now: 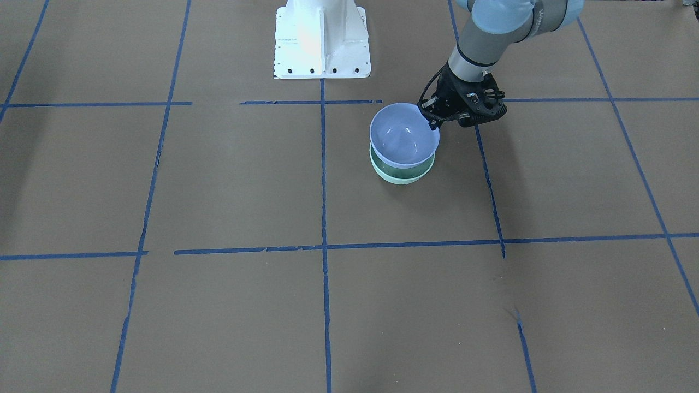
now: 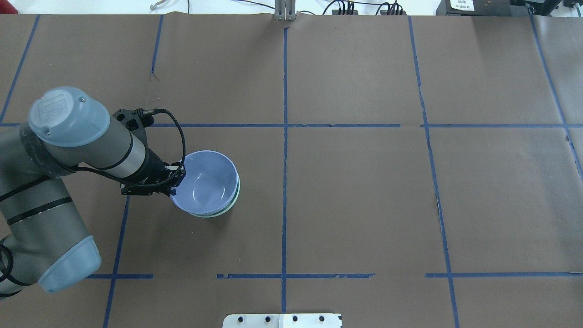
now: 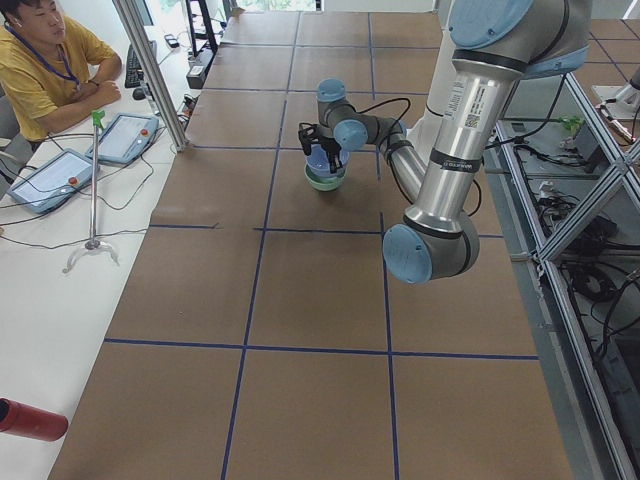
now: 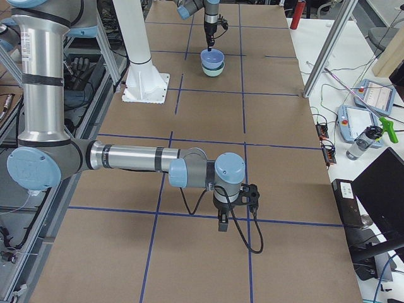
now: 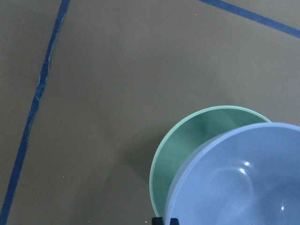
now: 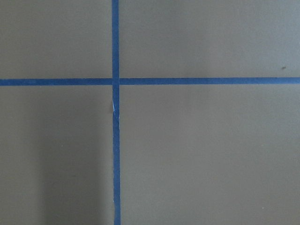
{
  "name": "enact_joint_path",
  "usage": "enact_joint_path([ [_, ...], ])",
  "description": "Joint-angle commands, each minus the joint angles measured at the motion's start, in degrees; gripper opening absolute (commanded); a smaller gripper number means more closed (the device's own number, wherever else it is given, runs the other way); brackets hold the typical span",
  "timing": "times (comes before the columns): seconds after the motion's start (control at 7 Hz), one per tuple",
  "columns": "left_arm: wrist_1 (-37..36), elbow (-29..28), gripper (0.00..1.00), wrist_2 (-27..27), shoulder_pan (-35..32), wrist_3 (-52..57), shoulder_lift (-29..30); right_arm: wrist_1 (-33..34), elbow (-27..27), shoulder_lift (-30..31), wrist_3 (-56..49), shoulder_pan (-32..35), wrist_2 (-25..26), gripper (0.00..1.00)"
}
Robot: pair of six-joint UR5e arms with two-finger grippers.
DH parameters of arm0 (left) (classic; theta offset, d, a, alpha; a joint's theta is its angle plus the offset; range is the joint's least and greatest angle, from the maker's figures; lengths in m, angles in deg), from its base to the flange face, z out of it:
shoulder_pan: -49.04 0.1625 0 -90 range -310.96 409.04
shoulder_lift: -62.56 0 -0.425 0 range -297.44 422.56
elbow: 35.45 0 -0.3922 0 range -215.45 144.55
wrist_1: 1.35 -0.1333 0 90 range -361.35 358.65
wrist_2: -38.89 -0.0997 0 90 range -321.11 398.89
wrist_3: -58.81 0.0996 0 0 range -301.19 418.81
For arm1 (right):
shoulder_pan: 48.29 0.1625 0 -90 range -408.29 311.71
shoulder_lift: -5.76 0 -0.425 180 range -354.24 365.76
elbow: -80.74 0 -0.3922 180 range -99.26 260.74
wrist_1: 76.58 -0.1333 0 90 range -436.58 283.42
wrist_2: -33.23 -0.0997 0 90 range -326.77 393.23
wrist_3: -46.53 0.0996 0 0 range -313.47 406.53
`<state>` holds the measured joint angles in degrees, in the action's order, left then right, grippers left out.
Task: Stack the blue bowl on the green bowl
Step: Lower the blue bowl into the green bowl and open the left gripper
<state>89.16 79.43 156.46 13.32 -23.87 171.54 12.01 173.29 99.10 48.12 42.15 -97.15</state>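
The brown tabletop, gridded with blue tape, carries the green bowl. The left arm comes in low from the robot's left of the green bowl, its wrist slanted down toward it. The right arm stretches out flat, well apart from the green bowl. Only the right side view shows it; the front and overhead views leave it out. The white base stands near the green bowl, on its robot side and toward the robot's right.

The blue bowl is directly over the green bowl, upright, mouth up. From overhead it covers nearly all of the green bowl, leaving a thin mint crescent. The left wrist view shows more of the green interior, with the blue bowl offset and cut off by the frame edge. Whether the two bowls touch cannot be made out.

The left gripper is pinched on the blue bowl's rim, on the side toward the robot's left. The right gripper points down at the tabletop, far from the green bowl. It is too small to tell whether it is wide or narrow, and the right wrist view shows only tape and tabletop.
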Motion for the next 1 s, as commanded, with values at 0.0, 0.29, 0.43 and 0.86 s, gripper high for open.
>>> enact_joint_path([
  [0.0, 3.9, -3.2, 0.0, -0.1, 0.0, 0.1, 0.1, 0.0, 0.0, 0.0, 0.0, 0.0, 0.0, 1.0],
  [0.29, 4.1, -3.6, 0.0, -0.1, 0.0, 0.2, 0.0, 0.0, 0.0, 0.0, 0.0, 0.0, 0.0, 1.0],
  [0.43, 4.1, -3.6, 0.0, -0.1, 0.0, 0.4, -0.1, 0.0, 0.0, 0.0, 0.0, 0.0, 0.0, 1.0],
  [0.86, 4.1, -3.7, 0.74, -0.1, 0.0, 0.6, 0.0, 0.0, 0.0, 0.0, 0.0, 0.0, 0.0, 1.0],
])
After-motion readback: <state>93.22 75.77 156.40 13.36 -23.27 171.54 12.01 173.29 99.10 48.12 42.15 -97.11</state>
